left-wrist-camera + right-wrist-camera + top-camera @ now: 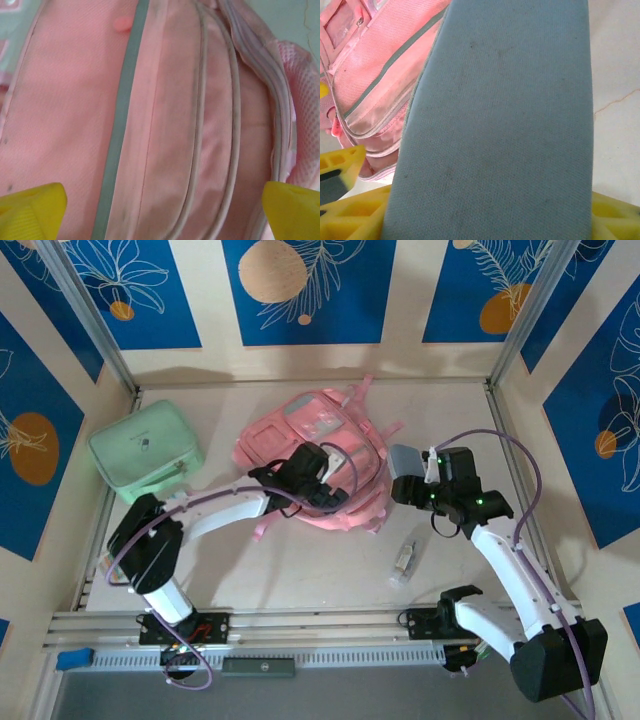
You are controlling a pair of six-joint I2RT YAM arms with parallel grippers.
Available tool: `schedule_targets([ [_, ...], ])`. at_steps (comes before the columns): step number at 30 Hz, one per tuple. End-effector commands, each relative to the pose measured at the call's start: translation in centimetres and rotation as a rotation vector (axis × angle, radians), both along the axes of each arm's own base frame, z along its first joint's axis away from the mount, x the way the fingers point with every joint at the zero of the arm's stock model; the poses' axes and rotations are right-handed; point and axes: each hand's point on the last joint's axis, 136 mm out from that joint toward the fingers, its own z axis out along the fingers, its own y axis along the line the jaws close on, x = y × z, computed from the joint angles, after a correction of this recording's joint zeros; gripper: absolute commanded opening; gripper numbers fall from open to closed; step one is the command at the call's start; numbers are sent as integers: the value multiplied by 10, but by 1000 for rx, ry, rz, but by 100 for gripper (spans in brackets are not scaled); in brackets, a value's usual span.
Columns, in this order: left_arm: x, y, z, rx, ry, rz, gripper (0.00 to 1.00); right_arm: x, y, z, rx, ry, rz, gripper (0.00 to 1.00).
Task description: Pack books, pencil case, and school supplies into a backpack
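The pink backpack (318, 455) lies in the middle of the table. My left gripper (312, 478) hovers over its front half, open, with the yellow fingertips (31, 210) wide apart above the pink fabric (165, 125) and a grey-green zip band, nothing between them. My right gripper (428, 478) is just right of the backpack, shut on the grey-blue pencil case (403, 460). In the right wrist view the pencil case (500, 115) stands between the yellow fingers (355, 215), with the backpack (380, 65) behind it at the left. A small clear bottle (405, 562) of the school supplies lies on the table. The books are hidden.
A mint-green boxy zip case (146, 448) sits at the back left. The table has raised side rails (510, 480) and patterned blue walls around it. A bare stretch of table lies in front of the backpack, around the bottle.
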Motion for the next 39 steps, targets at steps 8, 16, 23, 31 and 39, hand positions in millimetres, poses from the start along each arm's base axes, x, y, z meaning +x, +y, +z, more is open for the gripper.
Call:
schedule_targets([
  [8,38,-24,-26,222,-73,-67,92,-5,2,4,50,7,-4,65],
  [16,62,-19,-32,306,-104,10,62,-5,3,2,56,6,2,65],
  [23,62,-19,-14,266,-105,12,9,-5,0,6,35,-2,2,65],
  [31,58,-10,61,128,-127,128,0,-12,6,9,39,1,24,65],
  [39,46,4,128,-101,-66,291,0,-12,22,-1,32,15,43,65],
])
